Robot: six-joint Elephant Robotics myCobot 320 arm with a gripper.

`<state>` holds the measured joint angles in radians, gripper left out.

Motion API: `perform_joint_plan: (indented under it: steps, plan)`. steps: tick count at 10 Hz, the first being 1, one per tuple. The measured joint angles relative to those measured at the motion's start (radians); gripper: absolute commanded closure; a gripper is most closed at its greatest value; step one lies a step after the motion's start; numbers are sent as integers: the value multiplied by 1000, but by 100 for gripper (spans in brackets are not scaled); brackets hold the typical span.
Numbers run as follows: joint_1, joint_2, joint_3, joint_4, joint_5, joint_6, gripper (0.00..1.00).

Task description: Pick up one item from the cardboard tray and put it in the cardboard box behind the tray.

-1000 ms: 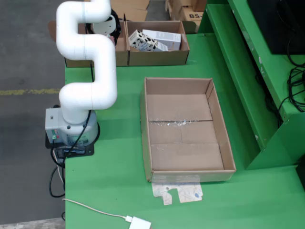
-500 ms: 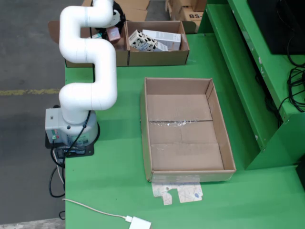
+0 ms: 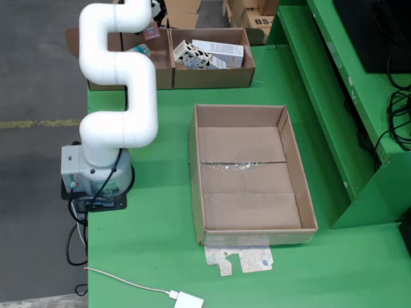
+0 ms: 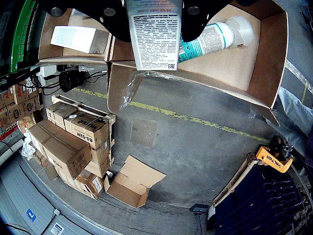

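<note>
The wrist view shows my gripper [image 4: 154,14] shut on a white printed carton [image 4: 154,36], its black fingers [image 4: 110,19] on either side. Below the carton lies an open cardboard box [image 4: 264,63] holding a white and teal tube [image 4: 210,39]. A neighbouring box [image 4: 49,46] holds a white carton [image 4: 78,39]. In the fixed view the arm [image 3: 119,70] reaches to the back of the table over the left of two cardboard boxes [image 3: 164,74]. The gripper [image 3: 156,8] shows only as a dark bit at the top edge. The cardboard tray [image 3: 247,192] at mid-table is empty.
The right back box [image 3: 215,77] holds several white cartons [image 3: 209,54]. A green shelf [image 3: 334,96] runs along the right. A paper scrap [image 3: 241,260] and a white cable with adapter [image 3: 186,300] lie at the front. The robot base [image 3: 96,173] stands at the left edge.
</note>
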<state>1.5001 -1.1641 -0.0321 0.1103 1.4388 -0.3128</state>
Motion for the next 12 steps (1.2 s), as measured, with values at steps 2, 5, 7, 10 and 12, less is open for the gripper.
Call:
perform_joint_plan:
  steps: [2, 5, 7, 10, 12]
  plan:
    - [0, 0, 0, 0, 0, 0, 100]
    - [0, 0, 2, 0, 0, 0, 100]
    - [0, 0, 2, 0, 0, 0, 100]
    - [0, 0, 2, 0, 0, 0, 70]
    - [0, 0, 2, 0, 0, 0, 50]
